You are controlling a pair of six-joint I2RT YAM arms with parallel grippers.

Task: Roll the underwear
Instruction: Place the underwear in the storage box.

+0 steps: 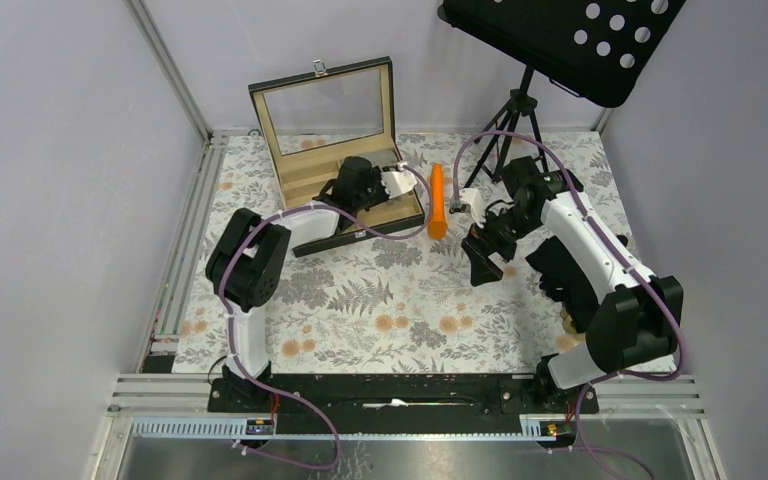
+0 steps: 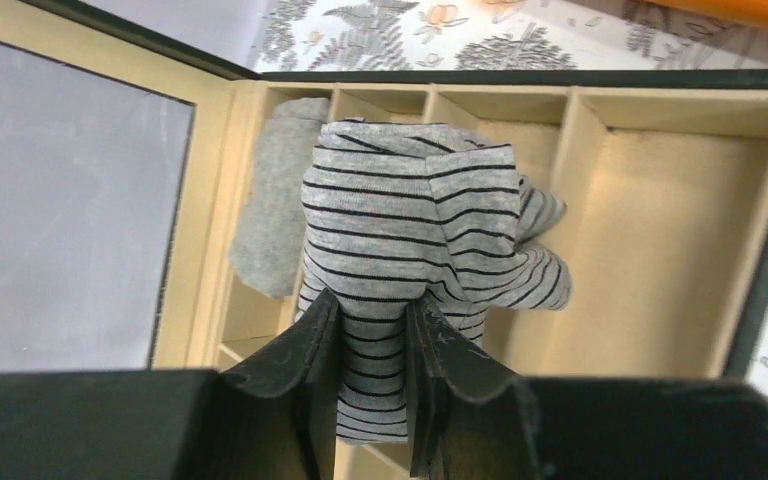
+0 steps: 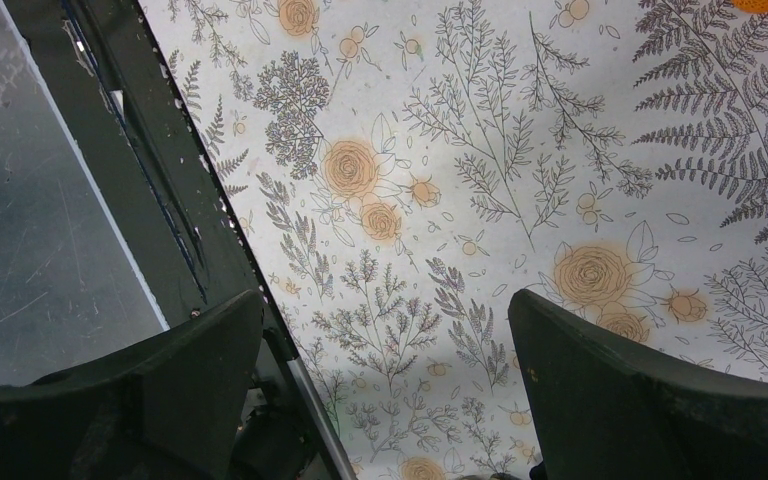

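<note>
My left gripper [image 2: 372, 305] is shut on the light grey pinstriped underwear [image 2: 400, 220], a bundled piece that I hold over the middle compartments of the tan divided box [image 2: 580, 200]. In the top view this gripper [image 1: 397, 182] sits over the box [image 1: 305, 185] at the back. A plain grey cloth [image 2: 275, 210] lies in the leftmost compartment. My right gripper [image 3: 385, 320] is open and empty above the floral cloth; in the top view it [image 1: 482, 268] hangs right of centre. A dark heap [image 1: 560, 272], perhaps the black underwear, lies partly hidden under the right arm.
The box's glass lid [image 1: 325, 100] stands open at the back. An orange carrot-shaped stick [image 1: 438, 200] lies between the box and the right arm. A music stand [image 1: 560, 40] on a tripod [image 1: 515, 110] rises at the back right. The floral cloth [image 1: 400, 300] covers the table.
</note>
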